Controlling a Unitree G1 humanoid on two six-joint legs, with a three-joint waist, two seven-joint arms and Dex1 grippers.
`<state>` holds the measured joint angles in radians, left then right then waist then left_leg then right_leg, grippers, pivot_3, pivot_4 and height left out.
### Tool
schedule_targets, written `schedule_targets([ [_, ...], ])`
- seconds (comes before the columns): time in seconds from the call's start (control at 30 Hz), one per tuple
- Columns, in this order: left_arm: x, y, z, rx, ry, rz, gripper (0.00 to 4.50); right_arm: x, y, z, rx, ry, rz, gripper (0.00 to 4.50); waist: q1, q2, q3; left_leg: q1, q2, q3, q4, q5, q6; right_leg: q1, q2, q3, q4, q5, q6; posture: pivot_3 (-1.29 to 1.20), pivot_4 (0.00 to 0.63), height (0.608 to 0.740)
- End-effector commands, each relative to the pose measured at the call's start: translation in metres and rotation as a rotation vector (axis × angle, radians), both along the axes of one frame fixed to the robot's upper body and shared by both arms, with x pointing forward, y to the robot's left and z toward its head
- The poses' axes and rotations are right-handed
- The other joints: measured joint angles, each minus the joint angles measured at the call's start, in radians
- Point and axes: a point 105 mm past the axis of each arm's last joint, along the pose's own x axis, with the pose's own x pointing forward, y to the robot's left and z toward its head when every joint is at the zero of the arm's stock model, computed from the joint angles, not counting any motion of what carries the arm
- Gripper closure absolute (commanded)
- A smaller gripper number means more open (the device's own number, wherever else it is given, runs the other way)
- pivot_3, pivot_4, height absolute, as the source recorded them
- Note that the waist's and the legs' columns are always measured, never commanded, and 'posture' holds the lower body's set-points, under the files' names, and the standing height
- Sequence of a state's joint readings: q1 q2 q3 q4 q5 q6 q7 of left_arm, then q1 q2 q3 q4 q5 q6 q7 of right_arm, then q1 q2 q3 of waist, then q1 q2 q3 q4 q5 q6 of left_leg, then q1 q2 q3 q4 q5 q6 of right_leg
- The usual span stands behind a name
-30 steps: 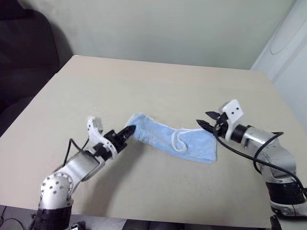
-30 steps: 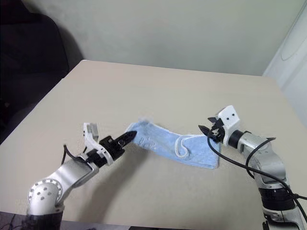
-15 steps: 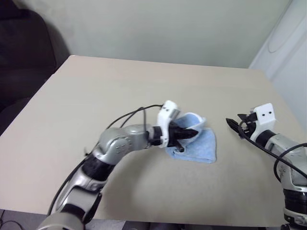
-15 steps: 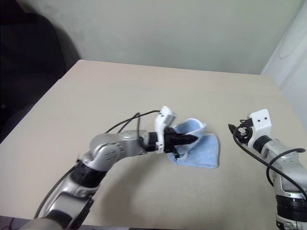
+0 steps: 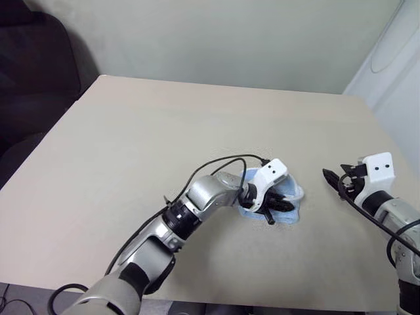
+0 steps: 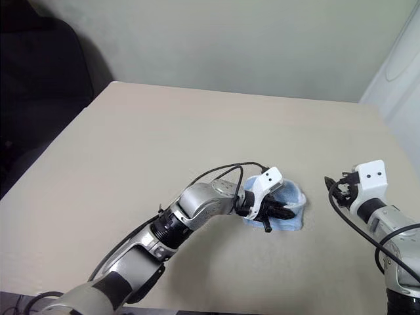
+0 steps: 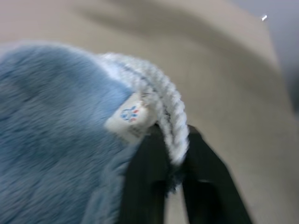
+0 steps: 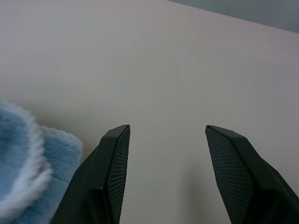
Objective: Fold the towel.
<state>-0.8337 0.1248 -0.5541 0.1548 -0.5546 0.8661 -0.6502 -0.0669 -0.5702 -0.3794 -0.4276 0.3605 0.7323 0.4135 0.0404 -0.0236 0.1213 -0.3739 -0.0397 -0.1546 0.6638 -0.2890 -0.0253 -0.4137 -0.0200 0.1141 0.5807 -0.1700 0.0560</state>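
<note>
The towel (image 5: 293,194) is a light-blue terry cloth with white edging, bunched into a small doubled-over heap right of the table's middle. My left gripper (image 5: 279,211) reaches across from the left and rests on the heap, its two black fingers slightly apart. In the left wrist view the towel's white corded edge (image 7: 163,102) lies between those fingers, and a small label (image 7: 128,119) just left of them (image 7: 149,177). My right gripper (image 5: 330,180) hovers open to the right of the towel, apart from it. Nothing is between its fingers (image 8: 114,158), and the towel's end (image 8: 23,154) lies beside them.
The beige table (image 5: 131,131) has bare surface to the left, front and back of the towel. A dark chair (image 5: 33,65) stands beyond the far left corner. A white panel (image 5: 394,72) rises past the table's right edge.
My left arm swept right, carrying the towel's left end over onto its right part, and its fingers have parted. My right gripper drew away to the right, still open.
</note>
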Motion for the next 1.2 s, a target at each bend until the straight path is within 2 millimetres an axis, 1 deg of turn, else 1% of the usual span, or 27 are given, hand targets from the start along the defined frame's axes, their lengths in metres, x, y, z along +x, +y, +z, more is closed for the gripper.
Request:
schedule_targets([
  [0.03, 0.000, -0.001, 0.022, -0.102, 0.001, -0.012, 2.40, 0.000, 0.002, 0.014, -0.018, -0.047, 0.004, 1.77, 0.000, 0.000, 0.000, 0.000, 0.000, 0.000, 0.000, 0.000, 0.000, 0.000, 0.000, 0.000, -0.001, 0.001, 0.002, 0.00, 0.150, 0.740],
  [0.1, -0.002, 0.002, 0.032, -0.157, 0.028, -0.014, 1.78, 0.001, 0.005, 0.015, -0.019, -0.045, 0.019, 1.77, 0.000, 0.000, 0.000, -0.001, 0.000, 0.000, 0.000, 0.000, 0.000, 0.000, 0.000, 0.000, -0.002, 0.003, 0.004, 0.00, 0.150, 0.740],
  [0.13, -0.002, 0.005, 0.036, -0.182, 0.034, -0.012, 1.34, 0.002, 0.006, 0.016, -0.020, -0.044, 0.028, 1.77, 0.000, 0.000, 0.000, -0.001, 0.000, 0.000, 0.000, 0.000, 0.000, 0.000, 0.000, 0.000, -0.002, 0.003, 0.005, 0.00, 0.150, 0.740],
  [0.17, -0.002, 0.008, 0.040, -0.202, 0.038, -0.010, 1.01, 0.003, 0.008, 0.016, -0.020, -0.044, 0.036, 1.77, 0.000, 0.000, 0.000, -0.001, 0.000, 0.000, 0.000, 0.000, 0.000, 0.000, 0.000, 0.000, -0.002, 0.003, 0.005, 0.00, 0.150, 0.740],
  [0.2, -0.002, 0.012, 0.044, -0.219, 0.041, -0.004, 0.63, 0.003, 0.009, 0.017, -0.021, -0.045, 0.043, 1.77, 0.000, 0.000, 0.000, -0.001, 0.000, 0.000, 0.000, 0.000, 0.000, 0.000, 0.000, 0.000, -0.002, 0.004, 0.006, 0.00, 0.150, 0.740],
  [0.27, 0.001, 0.024, 0.055, -0.280, 0.058, 0.019, 0.01, 0.004, 0.011, 0.020, -0.025, -0.047, 0.063, 1.77, 0.000, 0.000, 0.000, -0.001, 0.000, 0.000, 0.000, 0.001, 0.001, 0.000, 0.000, 0.000, -0.003, 0.005, 0.007, 0.00, 0.150, 0.740],
  [0.33, 0.004, 0.038, 0.064, -0.328, 0.060, 0.050, 0.01, 0.004, 0.014, 0.023, -0.029, -0.050, 0.081, 1.77, 0.000, 0.000, 0.000, -0.001, 0.000, 0.000, 0.000, 0.001, 0.001, 0.000, 0.000, 0.000, -0.003, 0.005, 0.007, 0.00, 0.150, 0.740],
  [0.47, 0.008, 0.062, 0.074, -0.377, 0.026, 0.098, 0.01, 0.004, 0.019, 0.027, -0.035, -0.055, 0.119, 1.77, 0.000, 0.001, -0.001, -0.001, 0.000, 0.000, 0.000, 0.001, 0.000, 0.000, 0.000, 0.000, -0.003, 0.006, 0.007, 0.00, 0.150, 0.740],
  [0.5, 0.012, 0.070, 0.077, -0.397, 0.022, 0.126, 0.00, 0.004, 0.022, 0.029, -0.032, -0.059, 0.137, 1.95, 0.001, 0.001, -0.001, -0.001, 0.000, 0.000, 0.000, 0.001, 0.000, 0.000, 0.000, 0.000, -0.003, 0.006, 0.007, 0.00, 0.150, 0.740],
  [0.57, 0.027, 0.088, 0.077, -0.402, -0.012, 0.222, 0.00, 0.001, 0.033, 0.033, -0.023, -0.061, 0.205, 2.35, 0.002, 0.001, -0.001, -0.002, 0.000, 0.000, 0.000, 0.002, 0.001, 0.000, 0.000, 0.000, -0.004, 0.006, 0.006, 0.00, 0.150, 0.740],
  [0.6, 0.034, 0.096, 0.074, -0.386, -0.033, 0.259, 0.37, -0.001, 0.040, 0.033, -0.016, -0.057, 0.243, 2.70, 0.003, 0.001, -0.001, -0.002, -0.001, 0.000, 0.000, 0.002, 0.001, 0.000, -0.001, 0.000, -0.004, 0.007, 0.006, 0.00, 0.150, 0.740],
  [0.63, 0.036, 0.099, 0.070, -0.367, -0.060, 0.260, 0.62, -0.003, 0.046, 0.032, -0.003, -0.050, 0.275, 3.05, 0.003, 0.001, -0.001, -0.002, 0.000, 0.000, 0.000, 0.002, 0.001, 0.000, 0.000, 0.000, -0.004, 0.007, 0.006, 0.00, 0.150, 0.740],
  [0.7, 0.036, 0.102, 0.062, -0.317, -0.120, 0.245, 1.26, -0.007, 0.058, 0.030, 0.017, -0.032, 0.333, 3.70, 0.003, 0.001, -0.001, -0.002, 0.000, 0.000, 0.000, 0.002, 0.000, 0.000, 0.000, 0.000, -0.004, 0.007, 0.005, 0.00, 0.150, 0.740],
  [0.77, 0.036, 0.101, 0.052, -0.274, -0.154, 0.214, 2.02, -0.012, 0.069, 0.025, 0.025, -0.008, 0.393, 4.43, 0.004, 0.001, -0.001, -0.002, 0.000, -0.001, 0.000, 0.003, 0.000, 0.000, 0.000, 0.000, -0.004, 0.007, 0.005, 0.00, 0.150, 0.740],
  [0.8, 0.034, 0.100, 0.049, -0.264, -0.159, 0.194, 2.44, -0.015, 0.074, 0.023, 0.036, 0.003, 0.415, 4.50, 0.006, 0.001, -0.001, -0.003, -0.001, -0.001, 0.001, 0.003, 0.000, 0.000, 0.000, 0.000, -0.004, 0.008, 0.004, 0.00, 0.150, 0.740],
  [0.9, 0.029, 0.092, 0.042, -0.260, -0.166, 0.132, 3.49, -0.019, 0.082, 0.016, 0.072, 0.033, 0.452, 4.50, 0.011, 0.001, -0.001, -0.005, -0.001, -0.002, 0.002, 0.003, 0.001, -0.001, 0.000, -0.001, -0.004, 0.009, 0.002, 0.00, 0.150, 0.740],
  [0.93, 0.028, 0.085, 0.034, -0.242, -0.156, 0.113, 3.82, -0.020, 0.085, 0.008, 0.089, 0.059, 0.460, 4.50, 0.012, 0.001, -0.001, -0.007, -0.001, -0.002, 0.003, 0.003, 0.001, -0.002, 0.000, -0.001, -0.004, 0.009, 0.002, 0.00, 0.150, 0.740],
  [0.97, 0.026, 0.077, 0.022, -0.199, -0.153, 0.084, 4.20, -0.020, 0.089, -0.004, 0.101, 0.094, 0.461, 4.50, 0.013, 0.000, -0.001, -0.008, -0.001, -0.002, 0.003, 0.004, 0.001, -0.003, 0.000, -0.001, -0.005, 0.010, 0.001, 0.00, 0.150, 0.740],
  [1.0, 0.025, 0.070, 0.007, -0.145, -0.153, 0.064, 4.47, -0.020, 0.090, -0.016, 0.108, 0.127, 0.455, 4.50, 0.013, 0.000, -0.002, -0.008, -0.001, -0.002, 0.003, 0.004, 0.001, -0.003, 0.000, -0.001, -0.005, 0.010, 0.001, 0.00, 0.150, 0.740],
  [1.03, 0.026, 0.066, -0.009, -0.076, -0.160, 0.056, 4.47, -0.020, 0.090, -0.028, 0.110, 0.162, 0.441, 4.50, 0.014, 0.000, -0.002, -0.007, -0.001, -0.002, 0.003, 0.004, 0.001, -0.002, -0.001, -0.001, -0.004, 0.010, 0.001, 0.00, 0.150, 0.740],
  [1.1, 0.032, 0.066, -0.033, 0.036, -0.179, 0.064, 4.47, -0.020, 0.088, -0.045, 0.108, 0.208, 0.419, 4.50, 0.014, 0.000, -0.002, -0.007, -0.001, -0.003, 0.003, 0.004, 0.001, -0.002, -0.001, -0.001, -0.005, 0.010, 0.001, 0.00, 0.150, 0.740],
  [1.13, 0.034, 0.067, -0.041, 0.073, -0.189, 0.065, 4.47, -0.020, 0.088, -0.052, 0.106, 0.226, 0.410, 4.50, 0.014, 0.000, -0.002, -0.008, -0.001, -0.002, 0.004, 0.004, 0.001, -0.003, -0.002, -0.001, -0.005, 0.010, 0.002, 0.00, 0.150, 0.740],
  [1.2, 0.036, 0.069, -0.051, 0.104, -0.182, 0.064, 4.47, -0.021, 0.086, -0.066, 0.098, 0.263, 0.392, 4.50, 0.013, -0.001, -0.002, -0.009, 0.000, -0.001, 0.003, 0.004, 0.001, -0.005, -0.002, -0.001, -0.005, 0.013, 0.005, 0.00, 0.150, 0.740],
])
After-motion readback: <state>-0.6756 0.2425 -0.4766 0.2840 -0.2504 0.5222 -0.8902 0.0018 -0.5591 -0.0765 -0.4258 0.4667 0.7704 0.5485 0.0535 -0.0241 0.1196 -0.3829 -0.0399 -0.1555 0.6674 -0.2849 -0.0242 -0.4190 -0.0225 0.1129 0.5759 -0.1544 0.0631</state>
